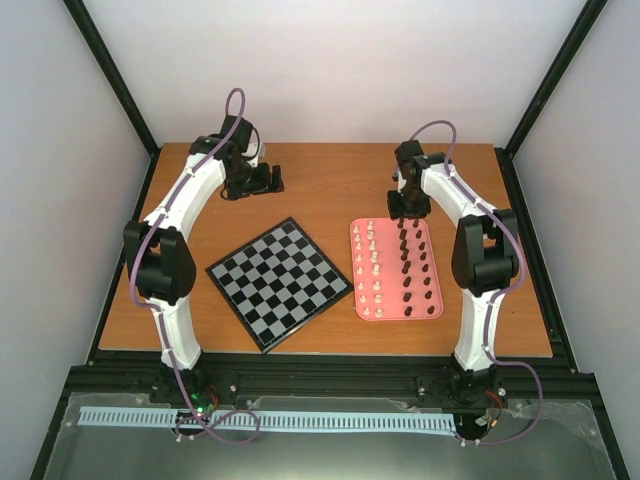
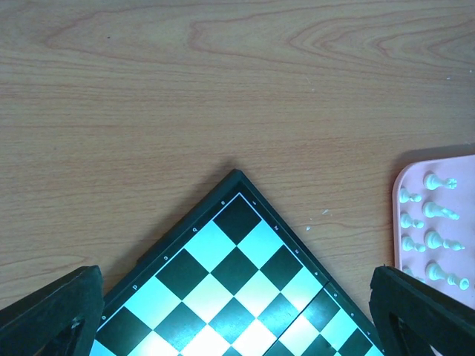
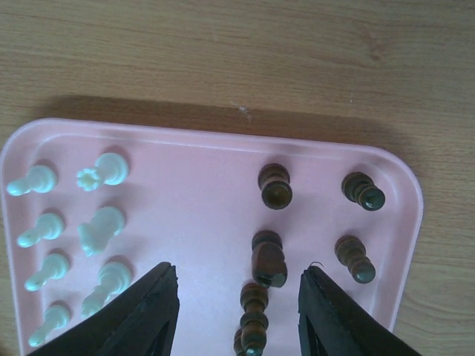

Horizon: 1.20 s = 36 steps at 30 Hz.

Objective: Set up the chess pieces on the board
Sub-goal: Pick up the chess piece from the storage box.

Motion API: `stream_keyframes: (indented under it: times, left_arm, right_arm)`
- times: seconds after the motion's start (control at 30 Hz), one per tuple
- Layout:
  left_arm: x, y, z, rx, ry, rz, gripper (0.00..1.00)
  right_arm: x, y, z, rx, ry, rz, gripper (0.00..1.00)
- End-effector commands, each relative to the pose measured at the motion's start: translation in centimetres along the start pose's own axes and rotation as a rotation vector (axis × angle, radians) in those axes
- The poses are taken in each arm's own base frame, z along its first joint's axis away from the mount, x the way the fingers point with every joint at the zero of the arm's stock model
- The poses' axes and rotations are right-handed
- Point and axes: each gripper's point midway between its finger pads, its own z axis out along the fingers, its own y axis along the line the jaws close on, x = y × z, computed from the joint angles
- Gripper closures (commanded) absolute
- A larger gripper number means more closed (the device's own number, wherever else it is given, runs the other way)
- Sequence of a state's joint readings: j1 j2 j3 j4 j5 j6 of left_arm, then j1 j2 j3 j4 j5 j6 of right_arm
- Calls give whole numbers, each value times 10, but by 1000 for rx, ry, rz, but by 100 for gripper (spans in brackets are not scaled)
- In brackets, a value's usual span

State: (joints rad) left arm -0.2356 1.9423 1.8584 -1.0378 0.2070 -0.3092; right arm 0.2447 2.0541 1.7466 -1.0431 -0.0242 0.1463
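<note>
The board (image 1: 278, 281) lies bare on the table, turned like a diamond; its far corner shows in the left wrist view (image 2: 236, 245). The dark brown pieces (image 1: 415, 265) and cream-white pieces (image 1: 372, 268) stand in rows on the pink tray (image 1: 396, 313). My right gripper (image 3: 237, 315) is open over the tray's far end (image 3: 200, 148), its jaws either side of a column of dark pieces (image 3: 269, 258); it also shows in the top view (image 1: 406, 207). My left gripper (image 2: 236, 315) is open and empty above the board's far corner; in the top view it (image 1: 252, 182) hangs over the far table.
The wooden table (image 1: 330, 170) is ringed by a black frame with white walls behind. The cream pieces on the tray's edge show at the right of the left wrist view (image 2: 430, 230). A pale blue toothed strip (image 1: 265, 420) lies in front of the arm bases.
</note>
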Motion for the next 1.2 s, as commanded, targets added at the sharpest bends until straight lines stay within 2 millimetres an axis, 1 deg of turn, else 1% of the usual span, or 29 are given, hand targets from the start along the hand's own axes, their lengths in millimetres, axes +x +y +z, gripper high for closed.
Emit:
stream_keyframes:
  times: [0.0, 0.17, 0.27, 0.53, 0.73, 0.87, 1.03, 1.17]
  left_arm:
    - [-5, -3, -2, 9, -2, 6, 0]
    - [-6, -3, 1, 11, 2, 4, 0]
    - [-8, -3, 1, 9, 0, 5, 0]
    - [-8, -3, 5, 8, 8, 2, 0]
    - [-6, -2, 8, 9, 17, -3, 0]
    - [-6, -1, 10, 6, 19, -4, 0]
    - [-5, -2, 13, 11, 28, -6, 0]
    - [-6, -2, 14, 11, 29, -7, 0]
  right_arm:
    - [3, -10, 21, -5, 42, 26, 54]
    - [3, -16, 34, -2, 59, 41, 55]
    - [1, -15, 40, -11, 63, 36, 55]
    - [-5, -15, 45, -13, 53, 25, 55]
    - [-12, -15, 50, -11, 42, 21, 61]
    - [-16, -15, 50, -9, 28, 21, 62]
    - [-17, -17, 51, 3, 26, 18, 70]
    - [-17, -17, 52, 1, 30, 18, 70]
